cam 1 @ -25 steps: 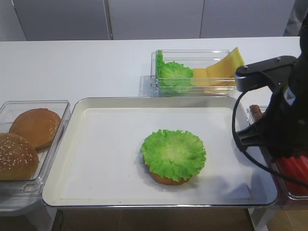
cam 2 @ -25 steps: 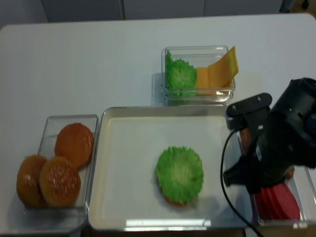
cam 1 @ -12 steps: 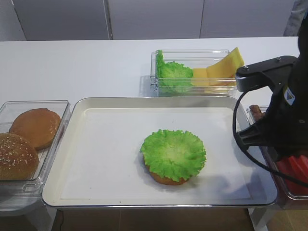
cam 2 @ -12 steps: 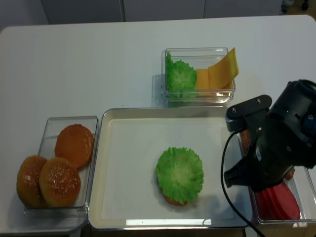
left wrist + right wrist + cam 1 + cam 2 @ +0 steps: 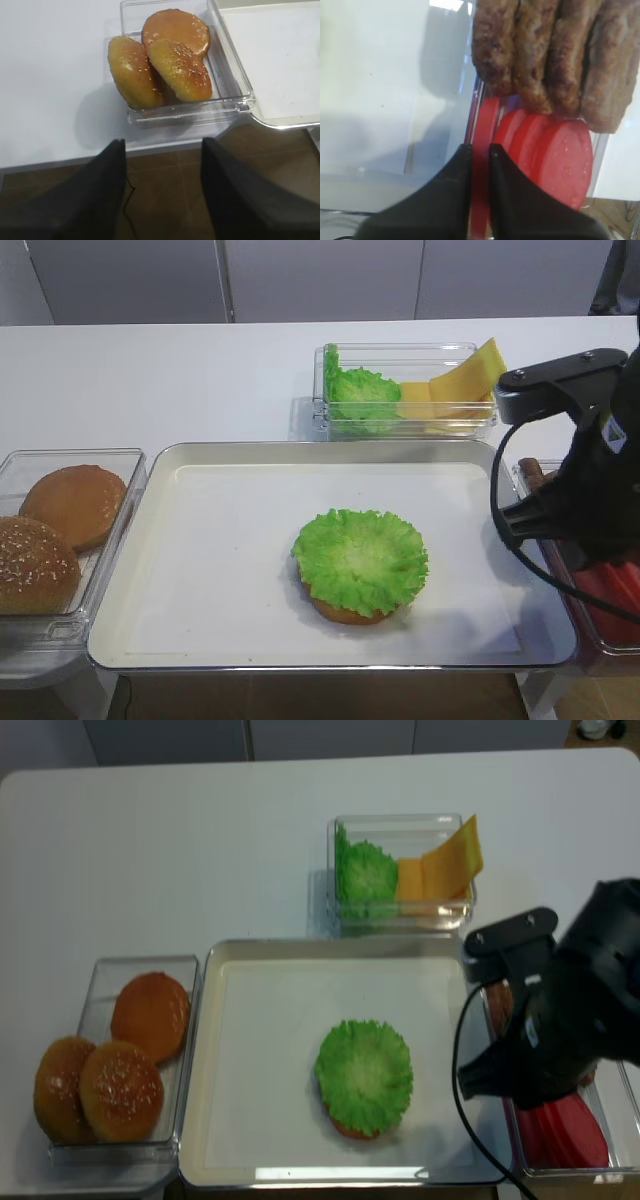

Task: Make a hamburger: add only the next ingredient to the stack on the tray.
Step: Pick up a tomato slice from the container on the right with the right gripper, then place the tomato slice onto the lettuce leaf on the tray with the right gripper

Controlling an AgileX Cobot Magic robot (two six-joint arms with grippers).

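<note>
the right arm bends down over the clear box just right of the tray (image 5: 150, 640), its right gripper (image 5: 480, 152) pinched on an upright tomato slice (image 5: 482, 150) beside the meat strips (image 5: 555, 55). the stack (image 5: 360, 565) sits mid-tray. the left gripper (image 5: 160, 150) hangs spread apart, holding nothing.

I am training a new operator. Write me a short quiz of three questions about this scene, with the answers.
1. True or false: the right pincer is shut on a tomato slice.
2. What tops the stack on the tray? A) cheese B) lettuce C) meat
3. Fill in: the left pincer hangs near the box of ___.

Key: 1 true; 2 B; 3 buns.
</note>
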